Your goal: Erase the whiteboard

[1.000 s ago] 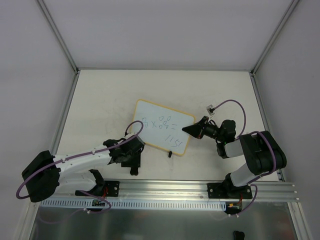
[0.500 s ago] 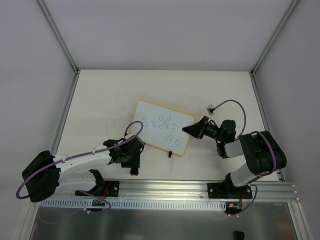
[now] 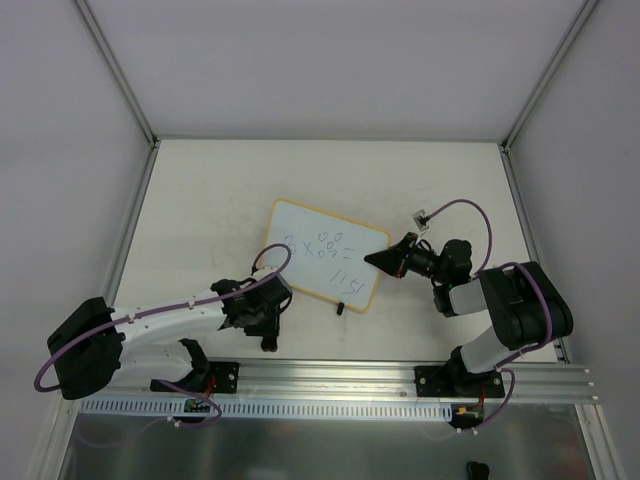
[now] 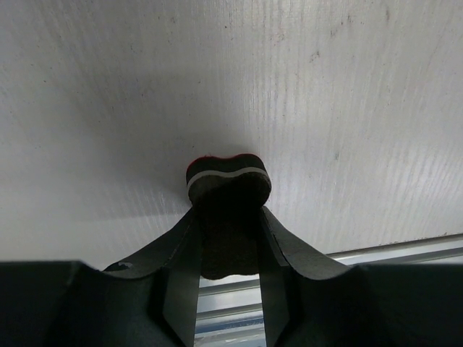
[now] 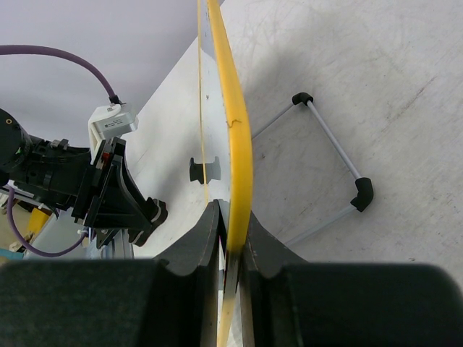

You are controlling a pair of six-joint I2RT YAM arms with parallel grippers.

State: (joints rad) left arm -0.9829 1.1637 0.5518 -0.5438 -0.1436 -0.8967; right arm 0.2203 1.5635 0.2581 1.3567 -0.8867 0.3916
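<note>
The whiteboard (image 3: 325, 253) has an orange-yellow frame and dark handwritten marks. It stands tilted at the table's middle, with a black clip foot (image 3: 341, 307) at its near edge. My right gripper (image 3: 383, 259) is shut on its right edge. In the right wrist view the frame (image 5: 236, 130) runs edge-on between the jaws of that gripper (image 5: 230, 217). My left gripper (image 3: 266, 328) is left of the board near the front rail, shut on the black bone-shaped eraser (image 3: 268, 343). The left wrist view shows the eraser (image 4: 228, 181) clamped in that gripper (image 4: 228, 224), at or just above the table.
The aluminium rail (image 3: 330, 375) runs along the near edge, close to the eraser. A thin wire stand with black corners (image 5: 329, 155) lies on the table beside the board's edge. The left arm (image 5: 108, 188) shows beyond the board. A white camera sits above the right wrist.
The left arm has shifted slightly to the right while the eraser stays at about the same spot. The whiteboard and the right arm have not moved.
</note>
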